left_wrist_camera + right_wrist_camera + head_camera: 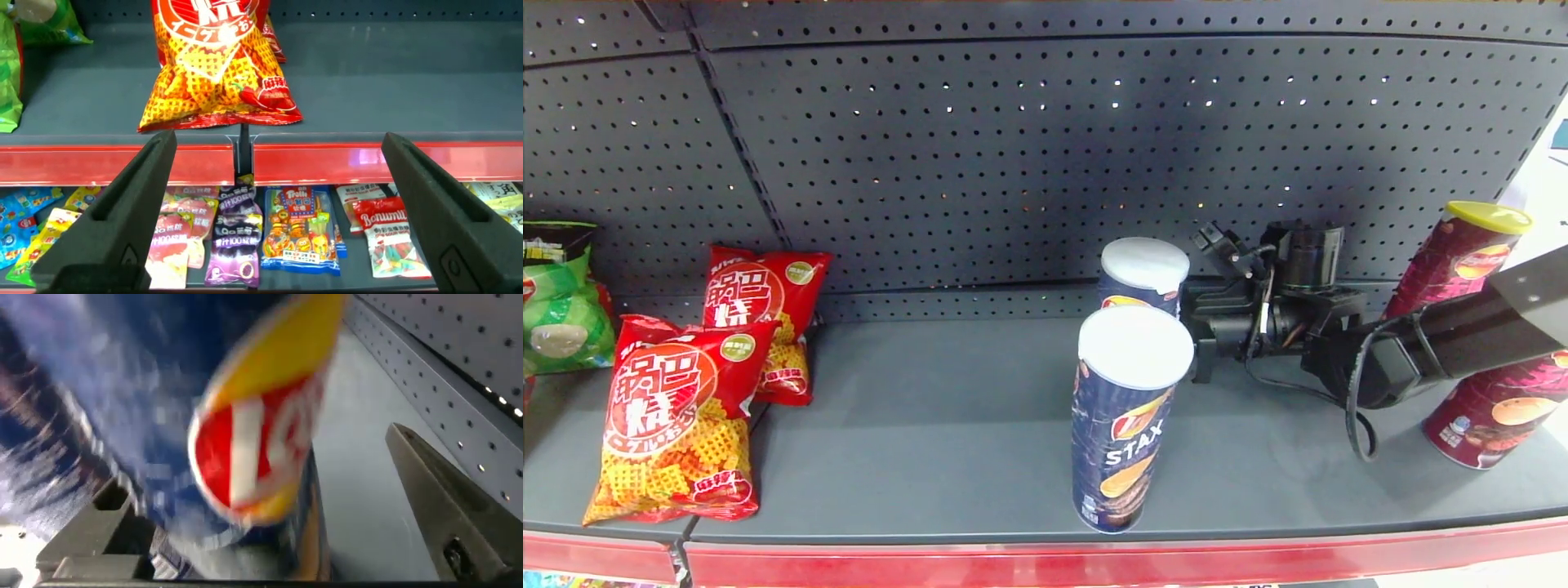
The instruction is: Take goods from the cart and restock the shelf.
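Observation:
Two blue chip cans stand on the grey shelf (947,441), one at the front (1127,416) and one right behind it (1143,273). My right gripper (1196,347) sits beside the rear can, coming in from the right. In the right wrist view, the blue can (245,441) lies between the fingers of the right gripper (253,465), blurred, with a gap to the far finger (441,506), so the gripper is open. My left gripper (279,143) hangs open and holds nothing, in front of the shelf's red edge (327,155).
Two maroon chip cans (1462,253) (1494,416) stand at the shelf's right end, close to the right arm. Red snack bags (678,425) (768,327) and a green bag (560,310) fill the left. Candy packets (302,233) hang on the lower shelf. A perforated panel (1045,163) backs the shelf.

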### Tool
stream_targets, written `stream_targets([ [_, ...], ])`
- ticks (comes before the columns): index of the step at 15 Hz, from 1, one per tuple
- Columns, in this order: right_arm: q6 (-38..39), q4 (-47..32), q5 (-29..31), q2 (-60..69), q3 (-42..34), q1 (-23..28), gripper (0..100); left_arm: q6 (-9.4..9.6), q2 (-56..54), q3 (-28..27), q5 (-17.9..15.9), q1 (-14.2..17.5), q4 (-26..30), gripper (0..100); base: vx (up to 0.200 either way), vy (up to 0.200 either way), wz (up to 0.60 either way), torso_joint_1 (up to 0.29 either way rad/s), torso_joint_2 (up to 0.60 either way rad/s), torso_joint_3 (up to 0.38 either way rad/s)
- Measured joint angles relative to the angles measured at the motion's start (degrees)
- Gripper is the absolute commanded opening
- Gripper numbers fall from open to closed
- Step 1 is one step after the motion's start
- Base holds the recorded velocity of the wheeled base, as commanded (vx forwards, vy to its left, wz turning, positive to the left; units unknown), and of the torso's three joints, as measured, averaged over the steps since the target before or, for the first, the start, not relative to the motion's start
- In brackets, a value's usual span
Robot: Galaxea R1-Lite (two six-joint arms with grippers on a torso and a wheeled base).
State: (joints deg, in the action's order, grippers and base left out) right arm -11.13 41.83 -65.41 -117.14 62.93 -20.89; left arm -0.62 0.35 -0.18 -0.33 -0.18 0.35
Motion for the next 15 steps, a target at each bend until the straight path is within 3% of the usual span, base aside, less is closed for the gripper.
stream_targets([
  [1,0.2,0.0,0.0,-0.2,0.3,-0.4,0,-0.02,0.0,0.0,0.0,0.0,0.0,100,0.000,0.000,0.00,0.000,0.00,0.000],
  [8,0.3,-0.1,-0.6,-0.9,1.4,-0.9,0,0.00,0.0,0.0,0.0,0.0,0.0,100,0.000,0.000,0.00,0.000,0.00,0.000],
  [15,1.9,2.7,-0.1,-3.1,7.5,-2.4,0,-0.02,0.0,0.0,0.0,0.0,0.0,100,0.000,0.000,0.00,0.000,0.00,0.000],
])
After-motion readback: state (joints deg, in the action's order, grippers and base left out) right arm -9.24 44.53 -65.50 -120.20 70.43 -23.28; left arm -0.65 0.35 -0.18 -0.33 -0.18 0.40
